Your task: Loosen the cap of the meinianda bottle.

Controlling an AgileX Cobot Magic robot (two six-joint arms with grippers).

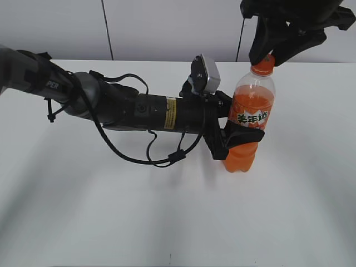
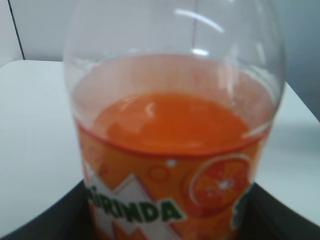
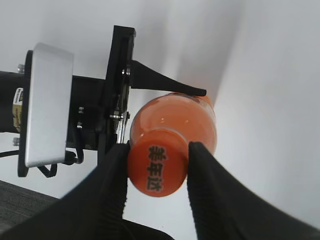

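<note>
1. Right at the top of the bottle [image 1: 251, 119] sits the orange cap [image 1: 263, 64], screwed onto the neck; seen from above in the right wrist view, the cap [image 3: 156, 169] shows dark Chinese characters on its flat face.
2. Both ribbed black fingers [image 3: 112, 192] of the right gripper [image 1: 268, 57] press against opposite sides of the cap, so this claw is clamped on it from above.
3. Below the cap, the bottle stands upright on the white table [image 1: 167, 222], towards the far right part of the tabletop. It is clear plastic, filled with orange soda up to the shoulder, and wears an orange label with green characters on white.
4. Around the bottle's middle, at the lower edge of the label, the left gripper [image 1: 242, 136] is closed on the body from the side, its black fingers [image 1: 245, 135] wrapping the front and back.
5. Up close in the left wrist view, the bottle [image 2: 172, 130] fills the picture, with the liquid line, an orange-slice picture and green lettering on the label; dark finger edges show at both lower corners.
6. Further out, the left arm [image 1: 128, 108] lies low and nearly level across the table from the left, with black cables looping beneath it and a grey camera housing [image 1: 207, 74] on its wrist.
7. Behind the table runs a pale wall [image 1: 167, 28].
</note>
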